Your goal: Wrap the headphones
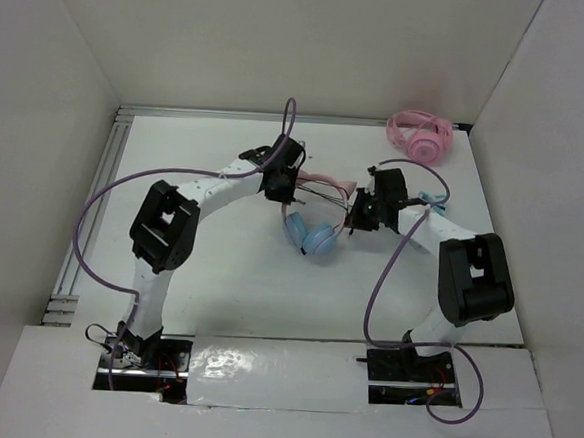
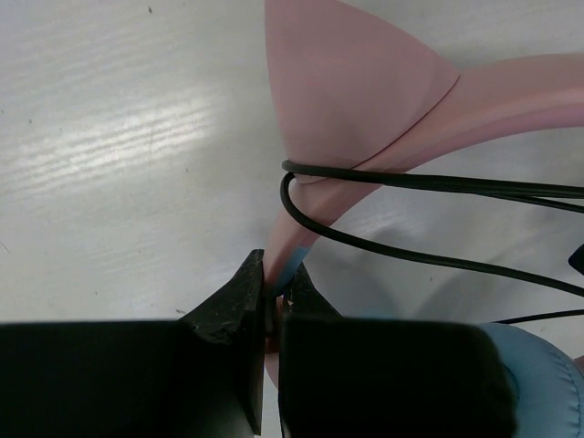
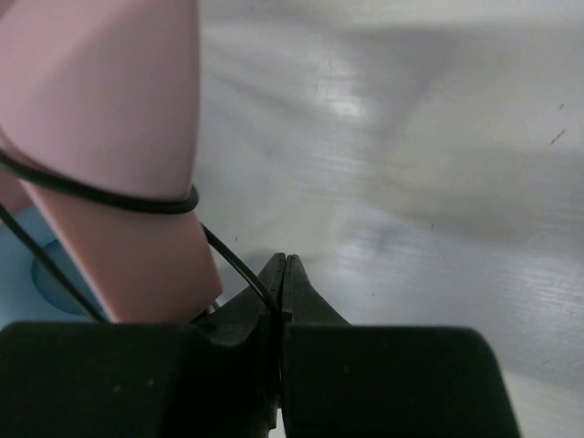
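Top external | headphones [image 1: 313, 233] mid-table, nearer far edge | left gripper [image 2: 274, 285] clamped on headband [image 2: 365, 82], likely steadying it | right gripper [image 3: 284, 274] pinched cable [image 3: 100, 196], already looped round headband, apparently for winding.

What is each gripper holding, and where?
Left gripper pinches the headphones by the headband end above an ear cup; right gripper pinches the black cable.
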